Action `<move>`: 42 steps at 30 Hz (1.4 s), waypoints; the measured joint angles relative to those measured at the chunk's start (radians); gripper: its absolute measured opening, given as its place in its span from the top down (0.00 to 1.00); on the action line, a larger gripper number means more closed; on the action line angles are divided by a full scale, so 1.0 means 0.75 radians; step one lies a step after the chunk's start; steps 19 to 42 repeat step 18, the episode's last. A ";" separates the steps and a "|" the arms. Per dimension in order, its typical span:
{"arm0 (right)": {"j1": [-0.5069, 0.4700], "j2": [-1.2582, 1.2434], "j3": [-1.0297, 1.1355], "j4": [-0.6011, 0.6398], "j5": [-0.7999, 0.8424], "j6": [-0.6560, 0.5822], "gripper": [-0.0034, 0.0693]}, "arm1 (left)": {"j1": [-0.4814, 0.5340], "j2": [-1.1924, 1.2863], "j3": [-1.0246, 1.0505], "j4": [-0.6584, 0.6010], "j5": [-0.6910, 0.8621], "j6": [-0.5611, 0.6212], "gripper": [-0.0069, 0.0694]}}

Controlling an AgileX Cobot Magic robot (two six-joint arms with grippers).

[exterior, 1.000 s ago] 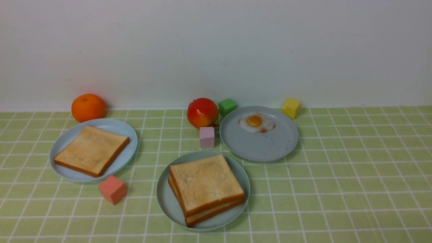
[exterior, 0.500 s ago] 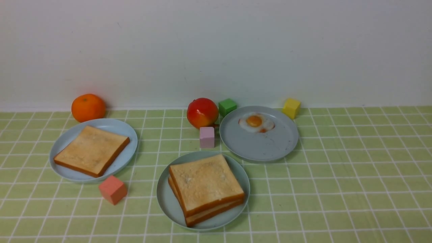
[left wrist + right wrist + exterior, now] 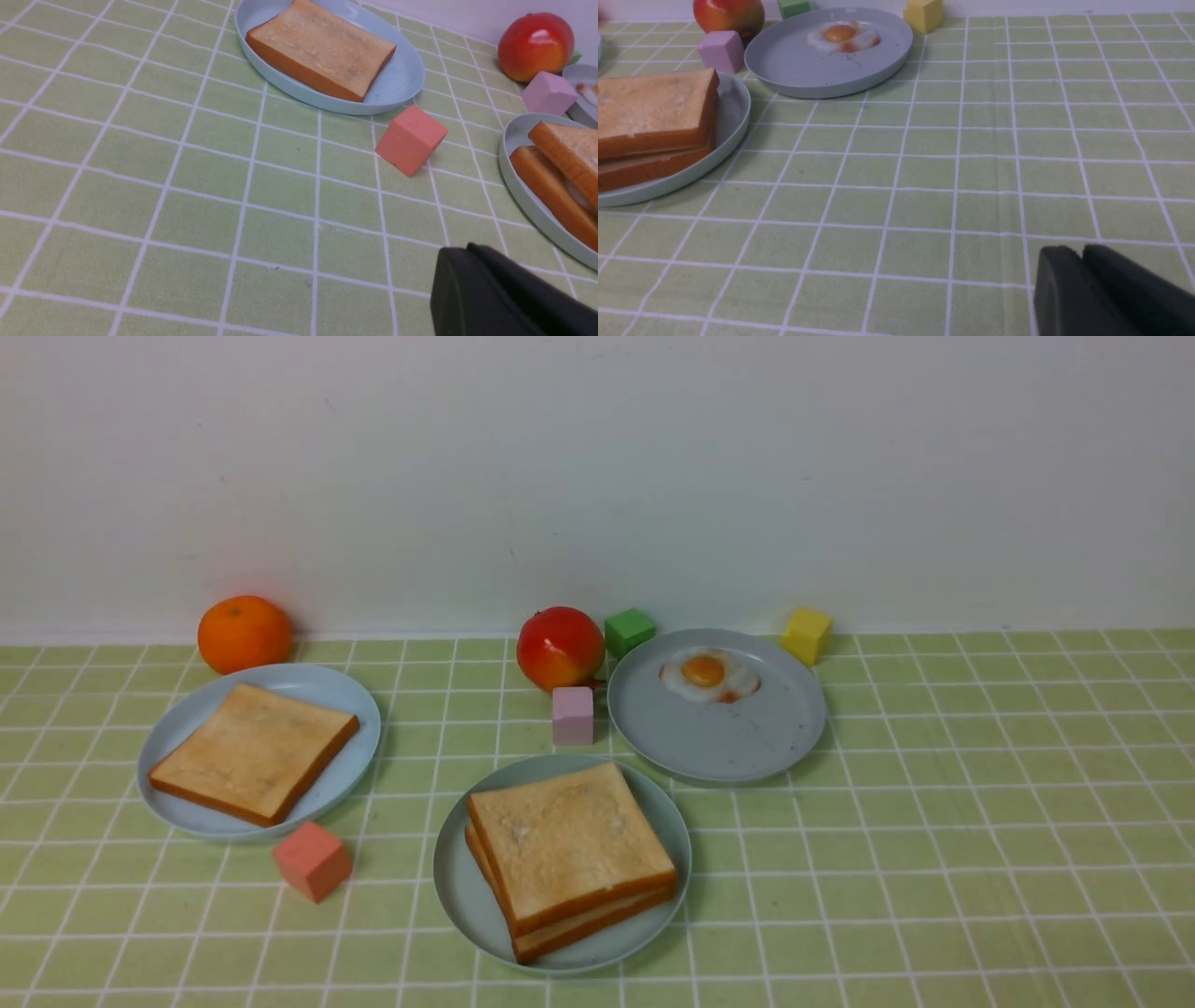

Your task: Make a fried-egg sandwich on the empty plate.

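Fried-egg sandwich: two toast slices stacked on the mint plate, nearest of three plates. Left wrist view: left gripper pressed closed, holding nothing. Right wrist view: right gripper likewise closed, holding nothing.

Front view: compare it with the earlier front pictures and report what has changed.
Nothing visibly changed. The two-slice toast stack lies on its plate, the egg on its plate, and the single toast, fruit and cubes sit where they were. No arm shows in the front view.
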State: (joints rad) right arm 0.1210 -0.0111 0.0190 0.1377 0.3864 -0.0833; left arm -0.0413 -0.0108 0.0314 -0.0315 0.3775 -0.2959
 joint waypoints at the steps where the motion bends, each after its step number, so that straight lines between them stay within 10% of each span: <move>1: 0.000 0.000 0.000 0.000 0.000 0.000 0.84 | 0.000 0.000 0.000 0.000 0.000 0.000 0.92; 42: 0.000 0.000 0.000 0.001 0.000 0.000 0.81 | 0.000 0.000 0.000 0.000 0.000 0.000 0.90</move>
